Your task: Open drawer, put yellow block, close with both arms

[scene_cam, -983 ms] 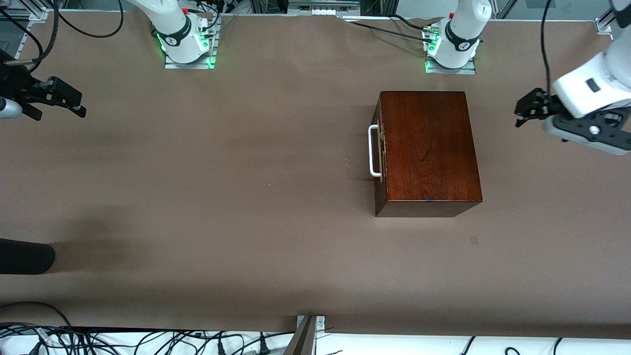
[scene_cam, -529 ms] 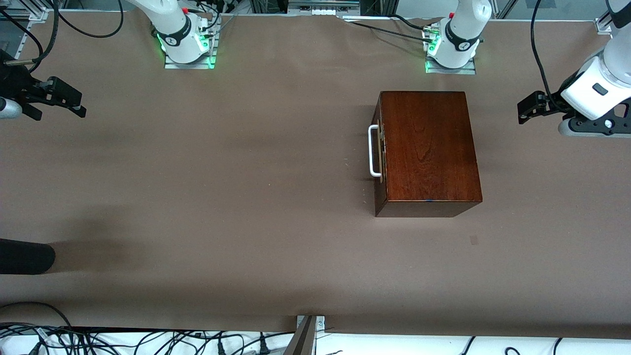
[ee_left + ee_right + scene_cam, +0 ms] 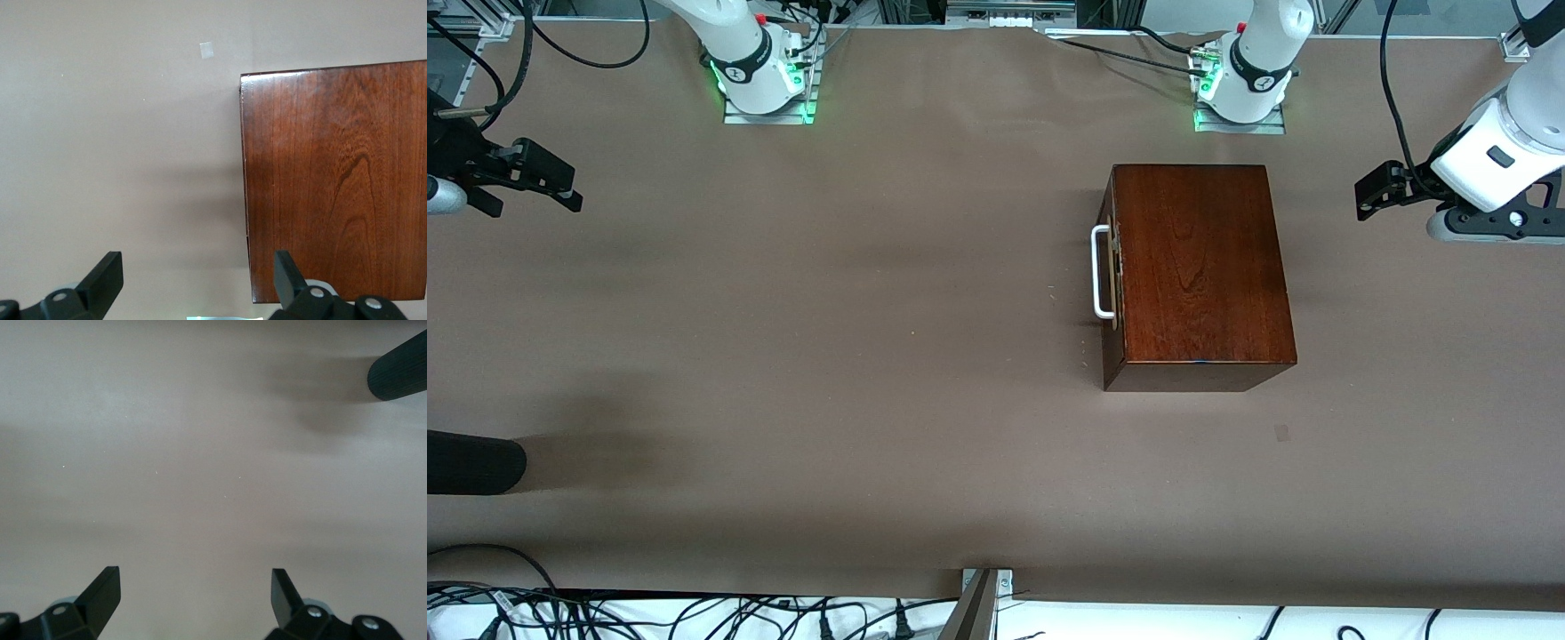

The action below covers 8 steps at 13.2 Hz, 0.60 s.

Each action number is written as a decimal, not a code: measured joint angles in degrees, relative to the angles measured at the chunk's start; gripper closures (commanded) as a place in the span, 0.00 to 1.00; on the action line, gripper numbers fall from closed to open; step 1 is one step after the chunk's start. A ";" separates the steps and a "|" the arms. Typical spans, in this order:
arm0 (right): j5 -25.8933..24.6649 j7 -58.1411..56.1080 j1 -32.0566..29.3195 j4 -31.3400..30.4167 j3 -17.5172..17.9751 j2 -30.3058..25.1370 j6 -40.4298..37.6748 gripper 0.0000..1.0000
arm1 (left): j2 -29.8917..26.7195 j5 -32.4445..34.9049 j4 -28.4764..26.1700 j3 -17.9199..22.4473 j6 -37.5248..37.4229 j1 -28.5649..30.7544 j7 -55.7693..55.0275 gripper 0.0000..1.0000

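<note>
The box (image 3: 1199, 276) sits on the table (image 3: 871, 356) just in front of my left arm's base, its drawer (image 3: 1110, 293) shut. The white handle (image 3: 1101, 271) runs lengthwise along the face turned toward my right arm's end of the table. My left gripper (image 3: 1371, 197) hangs over the table beside the box, off the face away from the handle, fingers spread wide, holding nothing. My right gripper (image 3: 538, 182) hangs well apart from the box over its own end of the table, fingers also apart and empty. Though farther off, it is on the handle's side of the box, so I judge the pull suits it. No yellow block shows near the box.
</note>
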 measured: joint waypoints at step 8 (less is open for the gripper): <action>0.00 0.00 0.00 0.00 0.00 0.00 0.00 0.00 | 0.00 0.00 0.00 -0.01 0.00 0.00 0.79 0.00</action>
